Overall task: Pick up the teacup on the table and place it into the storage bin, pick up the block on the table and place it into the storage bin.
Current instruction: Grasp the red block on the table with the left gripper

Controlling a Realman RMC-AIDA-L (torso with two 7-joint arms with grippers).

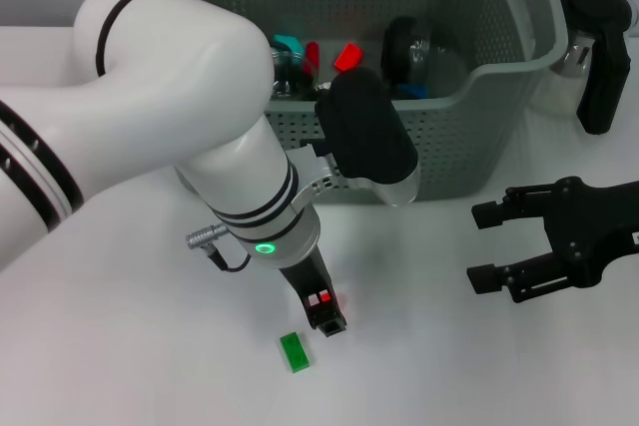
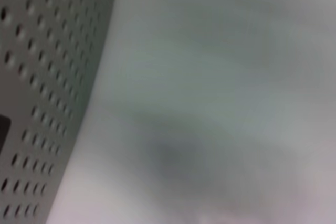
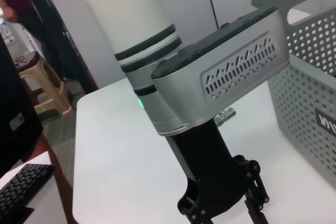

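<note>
head view, left arm fronting storage bin

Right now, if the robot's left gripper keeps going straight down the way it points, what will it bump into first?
Probably the white table. The left gripper points down with its tip just beside the green block, not over it, though depth is hard to judge.

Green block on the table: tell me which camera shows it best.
The head view: the green block lies in plain sight on the table, beside the left claw. The left wrist view shows only basket wall and blurred table; the right wrist view shows the left arm, no block.
</note>
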